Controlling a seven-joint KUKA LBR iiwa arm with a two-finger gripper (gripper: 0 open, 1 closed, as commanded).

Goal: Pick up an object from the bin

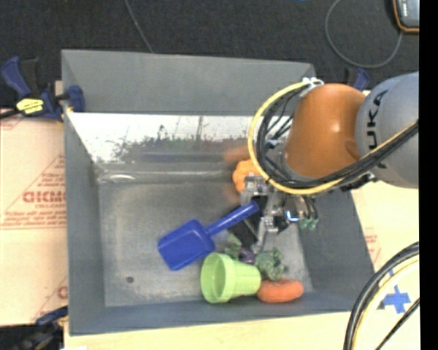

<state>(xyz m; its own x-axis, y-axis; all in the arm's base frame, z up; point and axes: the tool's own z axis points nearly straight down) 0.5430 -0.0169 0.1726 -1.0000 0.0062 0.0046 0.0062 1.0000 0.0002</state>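
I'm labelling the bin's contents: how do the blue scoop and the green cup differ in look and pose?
The blue scoop has a squarish blade and a long handle; the green cup is round, without handle. The scoop lies flat, handle pointing up-right toward the hand; the cup lies on its side, mouth facing left. The scoop is nearer the middle of the bin; the cup is nearer the front wall. Both rest on the floor.

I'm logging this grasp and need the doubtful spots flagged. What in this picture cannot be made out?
All in the camera view:
- Orange thing by the back wall: half behind the arm; its kind is unclear.
- Blue scoop: the handle end runs under the gripper; contact unclear.
- Dark bits between scoop and green cup: too small to name.
- Bin floor at right: covered by the arm.
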